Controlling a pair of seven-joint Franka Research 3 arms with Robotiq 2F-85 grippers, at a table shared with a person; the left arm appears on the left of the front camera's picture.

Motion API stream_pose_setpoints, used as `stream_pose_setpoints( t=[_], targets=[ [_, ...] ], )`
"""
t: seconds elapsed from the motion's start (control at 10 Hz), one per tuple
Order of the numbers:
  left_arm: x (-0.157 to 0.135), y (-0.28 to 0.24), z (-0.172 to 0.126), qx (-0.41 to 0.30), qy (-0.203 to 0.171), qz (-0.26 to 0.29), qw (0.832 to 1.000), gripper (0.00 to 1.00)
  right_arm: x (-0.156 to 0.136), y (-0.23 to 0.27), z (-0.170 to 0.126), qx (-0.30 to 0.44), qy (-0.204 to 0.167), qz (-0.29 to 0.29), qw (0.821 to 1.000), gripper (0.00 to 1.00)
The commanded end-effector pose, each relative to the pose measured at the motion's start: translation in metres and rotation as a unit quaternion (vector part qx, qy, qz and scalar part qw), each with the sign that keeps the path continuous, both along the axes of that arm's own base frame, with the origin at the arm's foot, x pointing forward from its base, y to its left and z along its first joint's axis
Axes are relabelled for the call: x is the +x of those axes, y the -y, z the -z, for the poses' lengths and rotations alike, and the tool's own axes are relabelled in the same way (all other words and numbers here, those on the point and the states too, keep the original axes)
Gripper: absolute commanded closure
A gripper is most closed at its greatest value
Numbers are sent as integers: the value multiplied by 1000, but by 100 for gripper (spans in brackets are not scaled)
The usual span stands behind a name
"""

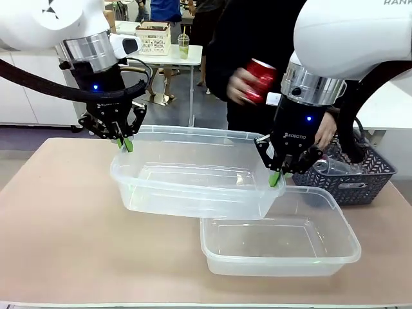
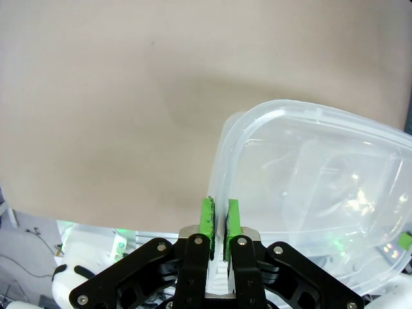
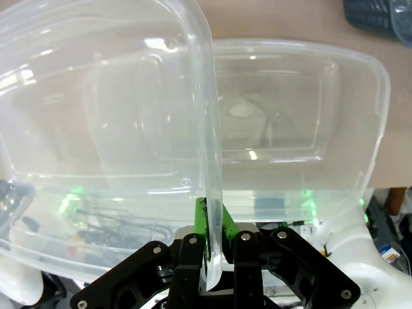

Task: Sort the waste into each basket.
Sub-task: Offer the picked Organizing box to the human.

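A clear tub, one basket (image 1: 193, 193), hangs tilted above the table, held between both arms. My left gripper (image 1: 125, 143) is shut on its left rim, and the left wrist view shows the green pads (image 2: 207, 217) pinching the edge of this basket (image 2: 309, 161). At the opposite end, my right gripper (image 1: 275, 177) is shut on the right wall, which runs between its pads (image 3: 201, 219). The second basket (image 1: 280, 241) rests on the table below, partly under the lifted one. Behind the table a person's hand holds a crushed red can (image 1: 262, 76).
A dark grey lattice basket (image 1: 360, 180) stands at the right, close behind my right gripper, with clear plastic bottles (image 1: 331, 166) in it. Bare tan tabletop (image 1: 64, 225) lies to the left and front. The person stands close at the far edge.
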State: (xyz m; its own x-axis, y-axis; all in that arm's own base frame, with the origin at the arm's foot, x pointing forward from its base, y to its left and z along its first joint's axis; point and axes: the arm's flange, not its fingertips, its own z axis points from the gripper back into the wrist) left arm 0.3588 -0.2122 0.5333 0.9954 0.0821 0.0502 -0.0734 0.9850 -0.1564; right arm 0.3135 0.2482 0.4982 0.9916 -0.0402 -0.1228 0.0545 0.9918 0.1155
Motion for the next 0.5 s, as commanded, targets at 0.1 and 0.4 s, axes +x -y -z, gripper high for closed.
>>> stream_pose_setpoints(
  t=[0.1,0.4],
  targets=[
    [-2,0,-5,-7,4,-4,1000,91,0,-2,-6,-4,4,-9,1000,94],
    [-2,0,-5,-7,4,-4,1000,91,0,-2,-6,-4,4,-9,1000,94]
  ],
)
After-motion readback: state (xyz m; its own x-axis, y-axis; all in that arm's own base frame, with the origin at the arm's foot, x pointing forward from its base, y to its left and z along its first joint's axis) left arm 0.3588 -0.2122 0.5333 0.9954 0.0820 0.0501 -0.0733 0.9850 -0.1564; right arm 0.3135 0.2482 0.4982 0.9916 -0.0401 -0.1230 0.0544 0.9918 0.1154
